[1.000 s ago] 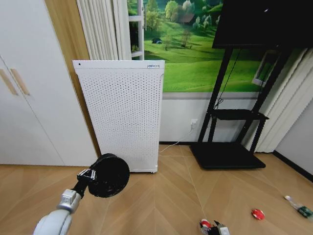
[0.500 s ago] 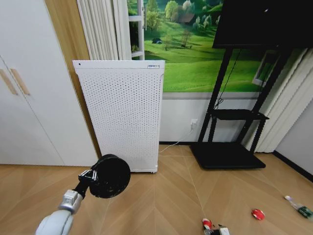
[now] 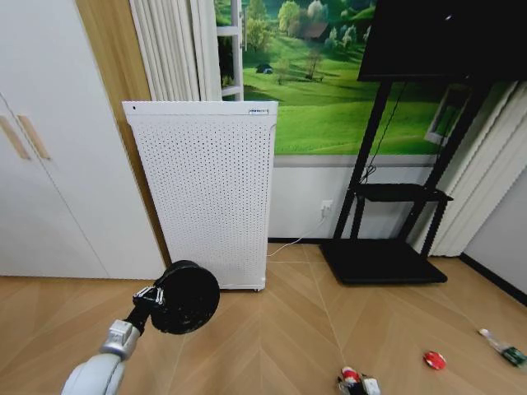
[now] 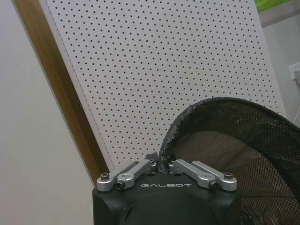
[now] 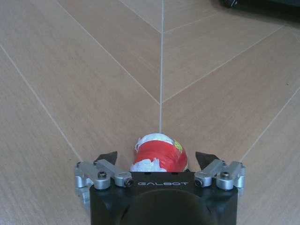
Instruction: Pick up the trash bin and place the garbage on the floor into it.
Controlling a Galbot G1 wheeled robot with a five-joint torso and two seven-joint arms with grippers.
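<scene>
Straddling red-and-white scrap (image 5: 158,152), right gripper (image 5: 159,158) open

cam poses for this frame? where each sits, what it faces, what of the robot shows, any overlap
Head: on the robot's head, facing forward and down; left arm holds the trash bin before the white perforated appliance.
Left wrist: behind the left gripper, shut on the bin's mesh rim.
Right wrist: above the floor; right gripper open around the red-and-white scrap.
Shared: bin and appliance, head and left wrist.

A home living room: herringbone wood floor (image 3: 280,329), white perforated appliance (image 3: 206,193) centre-left, black TV stand (image 3: 387,247) at right, white cupboard doors (image 3: 49,164) left, meadow mural (image 3: 321,74) top centre.
</scene>
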